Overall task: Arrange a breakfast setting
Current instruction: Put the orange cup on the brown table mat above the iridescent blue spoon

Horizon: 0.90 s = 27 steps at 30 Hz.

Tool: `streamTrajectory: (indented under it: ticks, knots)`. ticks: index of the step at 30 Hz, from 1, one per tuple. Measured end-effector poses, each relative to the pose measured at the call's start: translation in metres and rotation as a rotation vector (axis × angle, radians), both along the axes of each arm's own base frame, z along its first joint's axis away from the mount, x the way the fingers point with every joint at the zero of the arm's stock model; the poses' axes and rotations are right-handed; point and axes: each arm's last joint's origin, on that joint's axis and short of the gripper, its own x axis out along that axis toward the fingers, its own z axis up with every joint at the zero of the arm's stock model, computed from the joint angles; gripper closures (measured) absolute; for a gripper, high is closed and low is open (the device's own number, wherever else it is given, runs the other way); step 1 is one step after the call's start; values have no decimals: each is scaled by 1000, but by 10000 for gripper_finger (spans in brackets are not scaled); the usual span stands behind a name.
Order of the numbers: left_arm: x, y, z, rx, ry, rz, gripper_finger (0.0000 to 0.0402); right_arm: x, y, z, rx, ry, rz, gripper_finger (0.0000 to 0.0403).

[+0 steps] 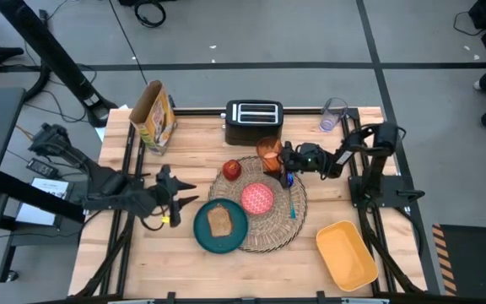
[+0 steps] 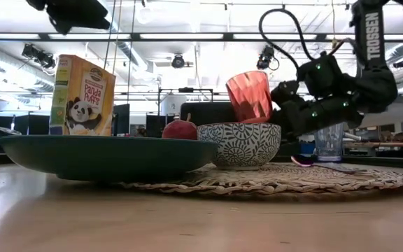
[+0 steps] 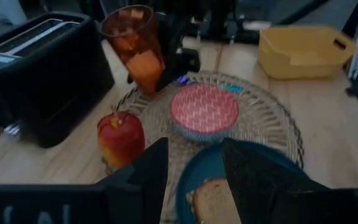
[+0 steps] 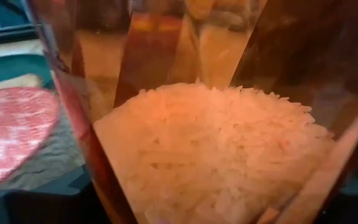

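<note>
A round woven placemat (image 1: 270, 226) lies mid-table. On its left part rests a teal plate (image 1: 202, 235) with a toast slice (image 1: 219, 221). A small red bowl (image 1: 257, 198) stands at the mat's middle, a red apple (image 1: 231, 170) at its far left rim, and a blue spoon (image 1: 293, 211) right of the bowl. My right gripper (image 1: 283, 160) is shut on an orange cup (image 1: 269, 154) holding rice (image 4: 210, 143), over the mat's far edge. My left gripper (image 3: 194, 180) is open left of the plate, with nothing between its fingers. My right gripper holds the orange cup by its side wall (image 4: 95, 180), pinched between the two fingers. The fingers come nearly level from the table's right side. The cup (image 2: 249, 96) leans, mouth up. The bowl hides its base, so I cannot tell whether it rests on the mat.
A black toaster (image 1: 254, 118) stands at the far edge behind the cup, with a cereal box (image 1: 154, 116) at the far left and a clear cup (image 1: 333, 114) at the far right. A yellow bin (image 1: 346, 253) sits at the near right.
</note>
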Motion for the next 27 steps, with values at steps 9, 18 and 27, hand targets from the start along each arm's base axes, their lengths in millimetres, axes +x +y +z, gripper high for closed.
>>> streamTrajectory:
  ticks: [9,18,27]
  knots:
    - [5,13,-7,-28,-9,12,242,-3,-13,-14,13,1,-16,73]
    - [9,22,-7,-33,-1,34,242,-4,-14,-18,15,16,-8,36]
    - [10,25,-7,-21,6,45,242,-5,-13,-16,-7,21,-1,7]
